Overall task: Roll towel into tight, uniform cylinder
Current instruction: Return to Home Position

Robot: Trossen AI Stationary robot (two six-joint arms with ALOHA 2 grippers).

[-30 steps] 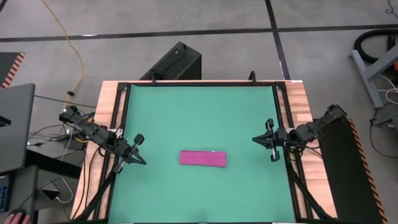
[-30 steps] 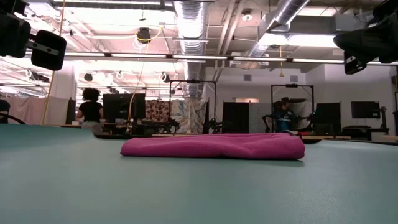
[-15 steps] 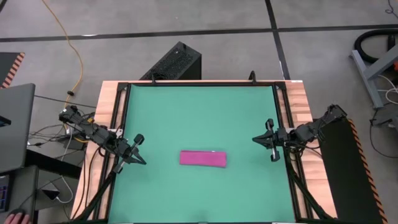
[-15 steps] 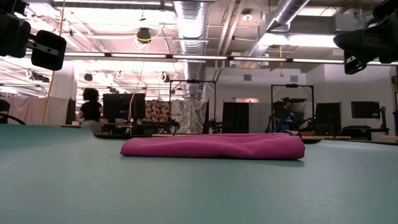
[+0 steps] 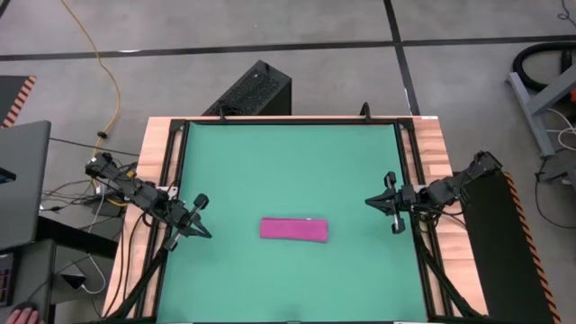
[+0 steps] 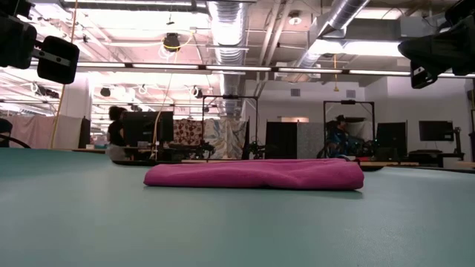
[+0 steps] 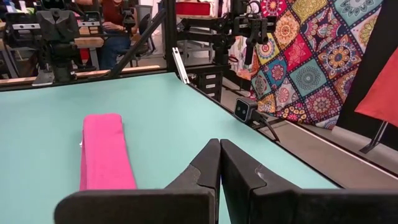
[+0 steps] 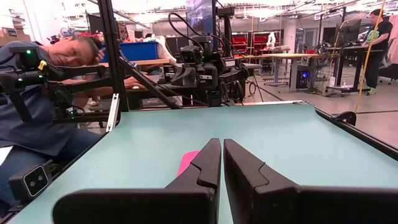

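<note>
The magenta-pink towel (image 5: 293,229) lies as a long, low, flattened roll on the green mat (image 5: 288,153), near the mat's front middle, with its length running left to right. It also shows in the low view as the towel (image 6: 256,174), in the left wrist view as the towel (image 7: 104,152), and partly behind the fingers as the towel (image 8: 186,163). My left gripper (image 5: 206,234) hovers shut at the mat's left edge, well left of the towel. My right gripper (image 5: 370,201) hovers slightly open at the mat's right edge, well right of it. Neither touches anything.
A black frame rail (image 5: 176,180) borders the mat on a wooden table. A black box (image 5: 252,90) stands on the floor beyond the far edge. A seated person (image 8: 37,93) is close behind the table's left side. The mat's far half is bare.
</note>
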